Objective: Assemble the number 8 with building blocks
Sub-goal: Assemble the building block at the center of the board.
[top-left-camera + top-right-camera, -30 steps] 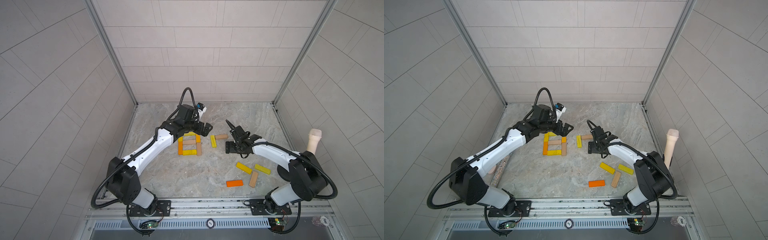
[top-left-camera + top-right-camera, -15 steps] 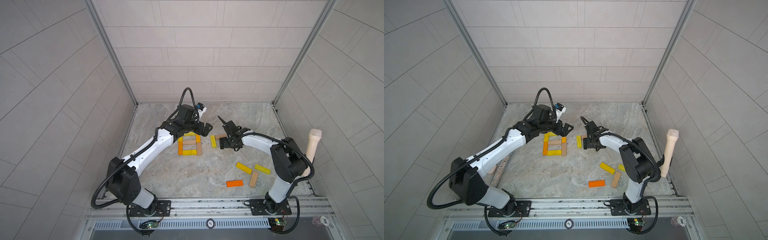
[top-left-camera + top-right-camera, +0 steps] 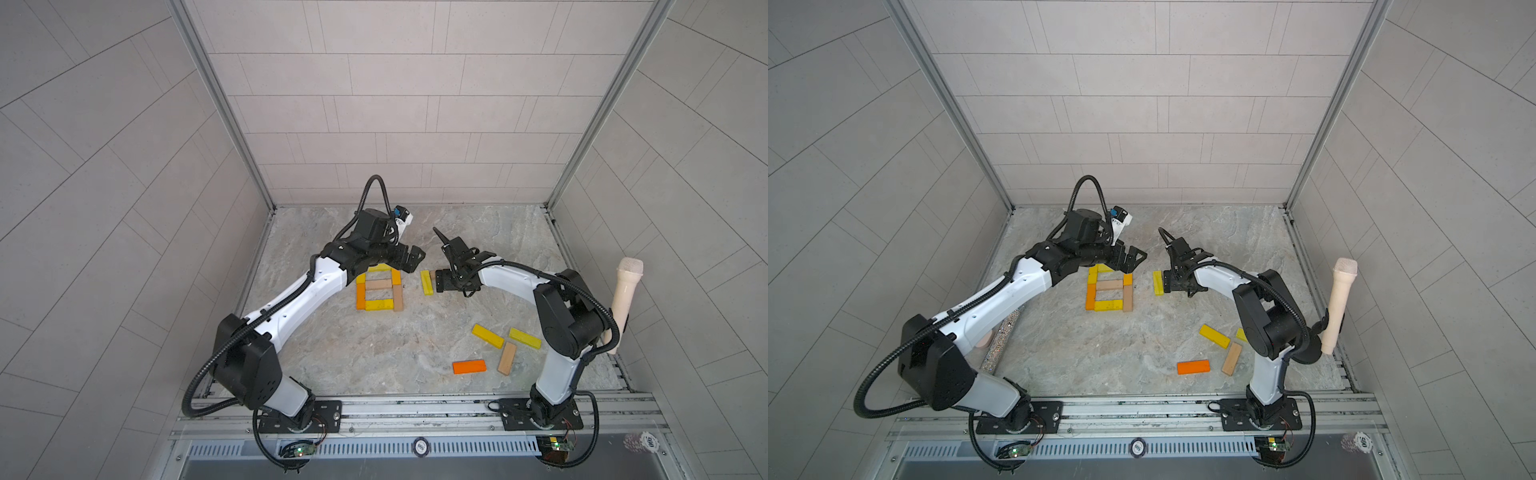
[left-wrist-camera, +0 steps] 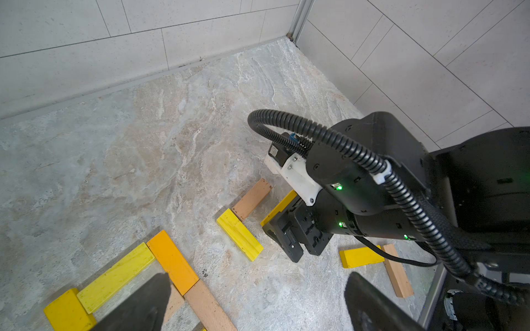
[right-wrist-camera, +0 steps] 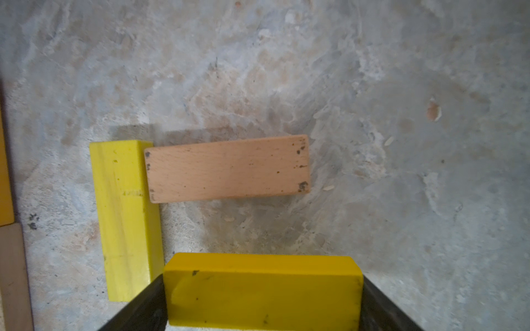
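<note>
1. 8 figure (image 3: 378, 285) mid bench (image 3: 374, 353), all 7 bars seemingly placed, top partly hidden
2. Left pincer (image 3: 413, 261) wide open, empty, over its top
3. Right pincer (image 5: 262, 279) clamps yellow block (image 5: 258, 301) just beside it, probably for a second figure

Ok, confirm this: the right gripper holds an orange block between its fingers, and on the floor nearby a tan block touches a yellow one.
Not quite: the held block in the right gripper is yellow, not orange; the right wrist view shows it. Otherwise correct: it sits between the fingers, and the tan block touches the loose yellow block on the floor.
</note>
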Robot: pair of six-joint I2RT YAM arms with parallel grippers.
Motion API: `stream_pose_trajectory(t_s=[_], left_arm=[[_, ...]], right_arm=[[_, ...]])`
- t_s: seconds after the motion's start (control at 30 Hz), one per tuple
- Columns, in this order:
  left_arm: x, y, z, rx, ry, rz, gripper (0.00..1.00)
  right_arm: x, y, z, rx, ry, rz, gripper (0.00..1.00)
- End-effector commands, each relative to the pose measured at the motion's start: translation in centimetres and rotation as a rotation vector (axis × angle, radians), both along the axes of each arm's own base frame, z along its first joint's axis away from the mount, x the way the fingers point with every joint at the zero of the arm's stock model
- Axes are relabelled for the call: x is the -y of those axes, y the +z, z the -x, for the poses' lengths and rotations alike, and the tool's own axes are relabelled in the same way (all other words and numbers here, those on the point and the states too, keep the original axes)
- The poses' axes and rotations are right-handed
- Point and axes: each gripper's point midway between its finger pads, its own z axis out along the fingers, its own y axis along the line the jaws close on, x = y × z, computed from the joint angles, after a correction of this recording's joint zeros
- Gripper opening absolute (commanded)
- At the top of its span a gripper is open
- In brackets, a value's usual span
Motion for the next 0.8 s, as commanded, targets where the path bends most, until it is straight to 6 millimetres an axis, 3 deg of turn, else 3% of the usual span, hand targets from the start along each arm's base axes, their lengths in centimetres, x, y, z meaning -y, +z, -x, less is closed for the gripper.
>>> stream_pose_trajectory(t_s=[0.0, 0.27, 0.77], left_arm=[[0.2, 1.0, 0.4, 0.036, -0.013, 0.013, 1.00], [0.2, 0.9, 0.3, 0.030, -0.014, 0.015, 1.00], [0.3, 0.9, 0.3, 0.030, -0.016, 0.014, 1.00]], right_arm=[[0.1, 2.4, -0.3, 0.065, -0.011, -0.010, 0.81], [0.0, 3.5, -0.1, 0.077, 0.006, -0.023, 0.81], [-1.0, -0.1, 0.9, -0.030, 0.070, 0.000, 0.83]])
